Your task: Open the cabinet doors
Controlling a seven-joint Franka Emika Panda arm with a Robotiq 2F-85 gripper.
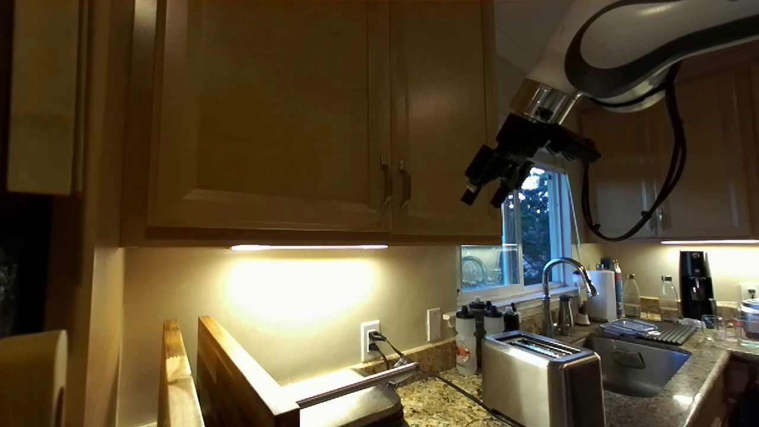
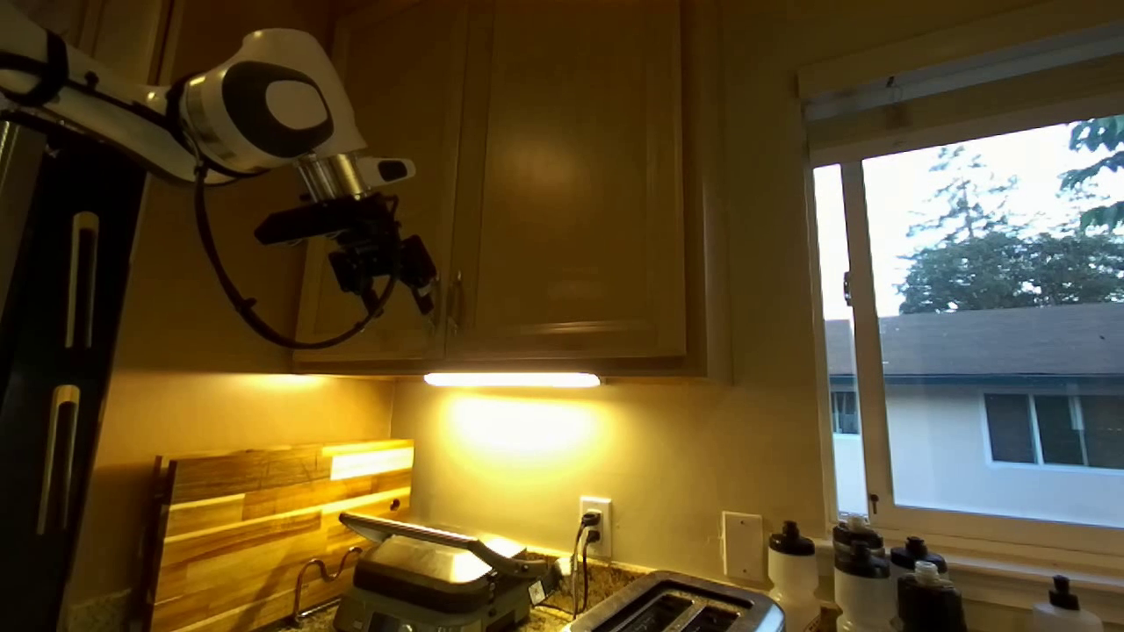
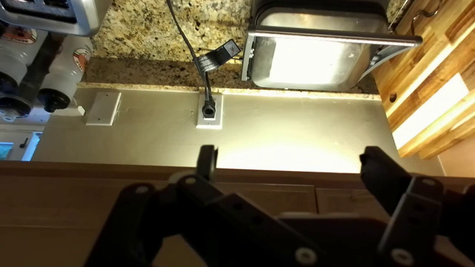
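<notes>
The cabinet doors are a pair of light tan wooden doors with recessed panels, a wide-looking one and its neighbour in an exterior view. Both are shut, with a thin seam between them. Slim vertical metal bar handles sit low beside the seam; they also show in an exterior view. In the wrist view the doors' lower part is dark behind the fingers, and no handle shows clearly. My gripper is open and empty, tilted downward in front of the doors. It looks apart from the handles. Its spread fingers show in the wrist view.
Below the cabinet, a steel toaster, a contact grill and wooden cutting boards stand on the granite counter. Several bottles stand by the window. A lit lamp runs under the cabinet. A cable hangs from the arm.
</notes>
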